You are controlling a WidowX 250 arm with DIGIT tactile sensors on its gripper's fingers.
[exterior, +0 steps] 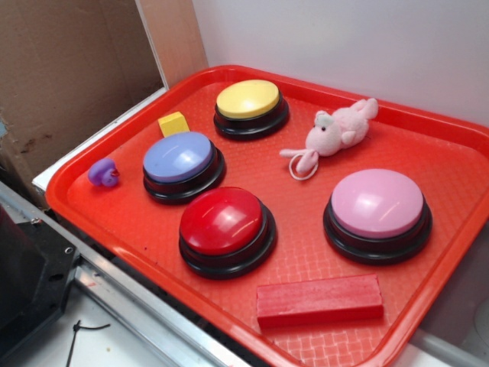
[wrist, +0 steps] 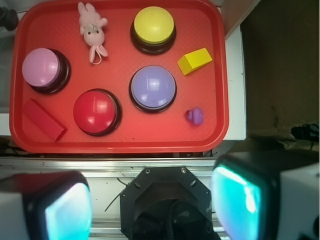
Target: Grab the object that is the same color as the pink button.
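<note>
Four dome buttons on red tray [exterior: 92, 164]. Pink plush animal [exterior: 336, 134] lies near tray's far edge, btwn yellow button [exterior: 249, 99] & pink button [exterior: 377, 205], touching neither. Gripper [wrist: 150, 205] spread wide, holding nothing, hangs off tray, well apart from plush.

Black tool [wrist: 152, 207], glowing cyan pads [wrist: 67, 212], black base

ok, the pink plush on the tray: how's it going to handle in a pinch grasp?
The pink plush looks fuzzy and stuffed, so it will probably squash rather than slip. It seems light for its size. Its thin cord loop by the ears will likely dangle and could snag. The tool is open, well short of the tray.
</note>
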